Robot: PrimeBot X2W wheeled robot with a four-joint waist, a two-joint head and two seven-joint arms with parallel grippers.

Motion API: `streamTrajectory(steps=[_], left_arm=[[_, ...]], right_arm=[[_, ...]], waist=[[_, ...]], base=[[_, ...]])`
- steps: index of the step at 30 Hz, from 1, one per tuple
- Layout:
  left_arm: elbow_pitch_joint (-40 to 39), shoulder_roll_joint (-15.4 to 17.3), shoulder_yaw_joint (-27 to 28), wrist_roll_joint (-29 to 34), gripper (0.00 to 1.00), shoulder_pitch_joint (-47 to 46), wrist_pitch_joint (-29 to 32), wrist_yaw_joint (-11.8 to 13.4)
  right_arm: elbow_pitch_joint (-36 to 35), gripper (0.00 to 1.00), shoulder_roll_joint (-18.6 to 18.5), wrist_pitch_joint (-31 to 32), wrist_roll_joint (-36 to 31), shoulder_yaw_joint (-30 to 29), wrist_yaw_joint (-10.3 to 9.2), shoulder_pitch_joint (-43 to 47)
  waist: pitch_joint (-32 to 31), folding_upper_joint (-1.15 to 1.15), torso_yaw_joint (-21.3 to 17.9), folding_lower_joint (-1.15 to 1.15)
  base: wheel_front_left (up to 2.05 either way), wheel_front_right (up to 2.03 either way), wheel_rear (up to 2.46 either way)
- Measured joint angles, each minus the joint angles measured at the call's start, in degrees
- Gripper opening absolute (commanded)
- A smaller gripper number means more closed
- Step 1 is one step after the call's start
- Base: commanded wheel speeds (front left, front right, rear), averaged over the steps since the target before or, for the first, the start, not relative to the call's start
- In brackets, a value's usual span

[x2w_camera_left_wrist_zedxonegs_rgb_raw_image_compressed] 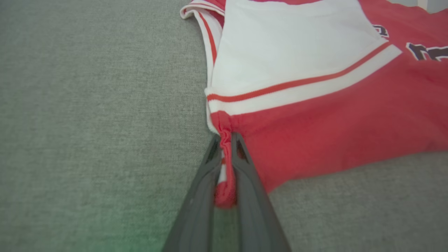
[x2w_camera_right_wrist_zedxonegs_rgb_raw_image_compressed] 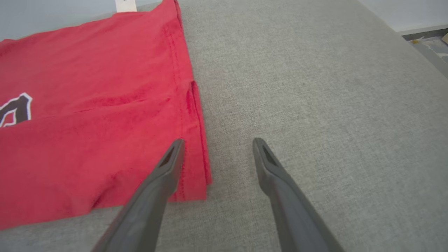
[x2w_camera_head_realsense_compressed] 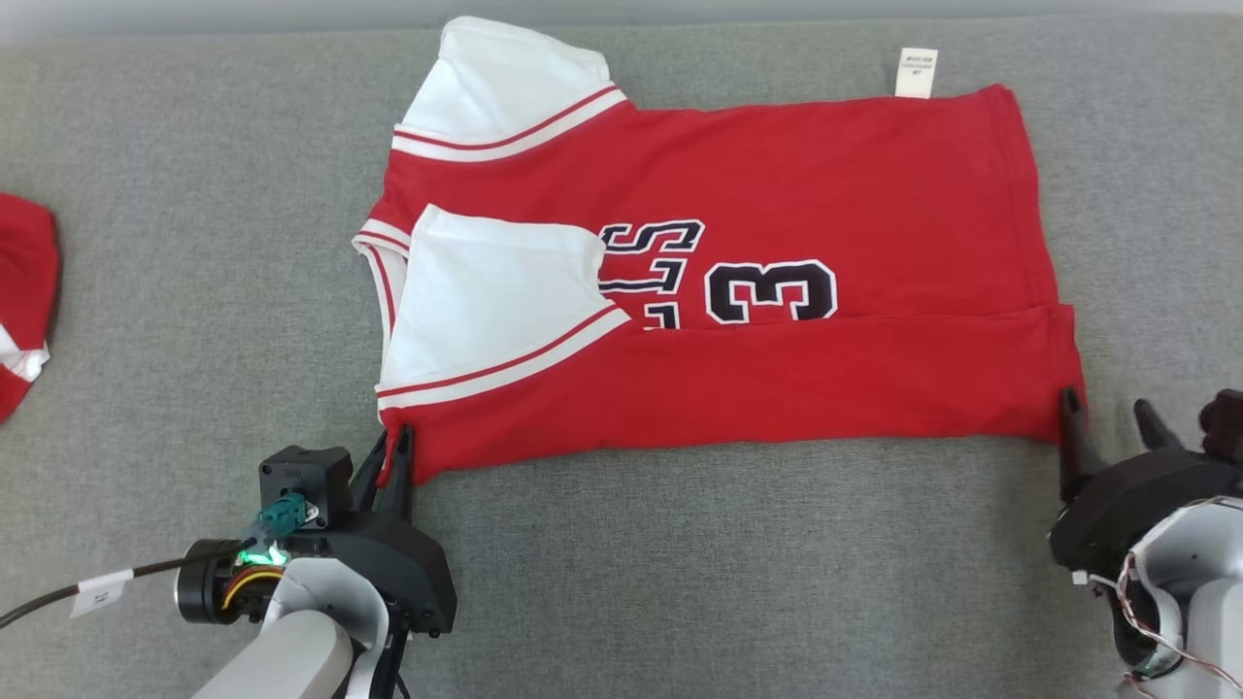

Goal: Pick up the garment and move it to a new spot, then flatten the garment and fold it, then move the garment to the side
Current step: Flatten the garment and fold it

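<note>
Left gripper [x2w_camera_left_wrist_zedxonegs_rgb_raw_image_compressed: 226,137]: both fingers [x2w_camera_left_wrist_zedxonegs_rgb_raw_image_compressed: 199,196] are pinched together on a bunched red corner of the shirt [x2w_camera_left_wrist_zedxonegs_rgb_raw_image_compressed: 350,119]. The corner sits just below a white sleeve [x2w_camera_left_wrist_zedxonegs_rgb_raw_image_compressed: 287,52] edged with a red stripe. The rest of the shirt lies flat on the grey fabric counter [x2w_camera_left_wrist_zedxonegs_rgb_raw_image_compressed: 87,122]. Dark lettering [x2w_camera_left_wrist_zedxonegs_rgb_raw_image_compressed: 427,52] is cut off at the upper right.

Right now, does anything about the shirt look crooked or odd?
The left tool is shut on a near corner of the shirt, bunching it, while the right tool stands open at the other corner. A white tag sticks out past the far edge.
</note>
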Motion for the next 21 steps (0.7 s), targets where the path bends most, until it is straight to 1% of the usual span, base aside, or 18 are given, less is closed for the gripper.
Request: streamTrajectory(steps=[3,7,8,9,10,14,17,21], left_arm=[[-0.09,-0.03,-0.13,0.46,0.0,0.03,-0.8,-0.16],[0.0,-0.12,-0.59,1.08,0.0,-0.45,-1.37,-0.7],[0.09,-0.11,-0.8,1.14,0.0,-0.78,-1.47,-0.89],[0.27,-0.12,-0.91,1.43,0.0,-0.89,-1.76,-1.16],[0.4,-0.12,-1.19,1.65,0.0,-1.08,-1.76,-1.29],[1.23,0.05,-2.33,2.63,0.0,-1.72,-1.78,-1.67],[1.14,0.42,-2.92,3.05,0.0,-1.29,-1.77,-1.58],[-0.81,2.0,-3.5,3.47,0.0,1.49,-1.68,-0.52]], right_arm=[[2.11,1.0,0.03,0.57,-1.97,0.22,0.0,-0.54],[5.05,1.0,0.01,1.22,-1.7,0.42,0.0,-2.34],[5.57,0.41,-0.07,1.66,-1.75,0.75,0.0,-2.79],[6.02,0.14,-0.11,1.96,-1.78,1.08,0.0,-3.1],[6.28,0.0,-0.14,2.12,-1.78,1.35,0.0,-3.31],[6.5,0.0,-0.04,3.07,-1.36,2.05,0.0,-3.28],[5.14,0.0,-0.05,3.6,-0.93,2.0,0.0,-1.46],[1.8,0.0,0.1,4.64,0.46,1.46,0.0,2.53]], waist=[[0.52,0.0,0.4,0.0],[1.16,0.0,0.98,0.0],[1.28,-0.01,1.12,0.0],[1.35,0.0,1.25,0.0],[1.37,0.0,1.37,0.0],[0.66,0.0,1.46,0.0],[-0.47,0.01,1.41,0.01],[-2.54,0.01,1.28,0.01]], base=[[0.0,0.0,0.0],[0.0,0.0,0.0],[0.0,0.0,0.0],[0.0,0.0,0.0],[0.0,0.0,0.0],[0.0,0.0,0.0],[0.0,0.0,0.0],[0.0,0.0,0.0]])
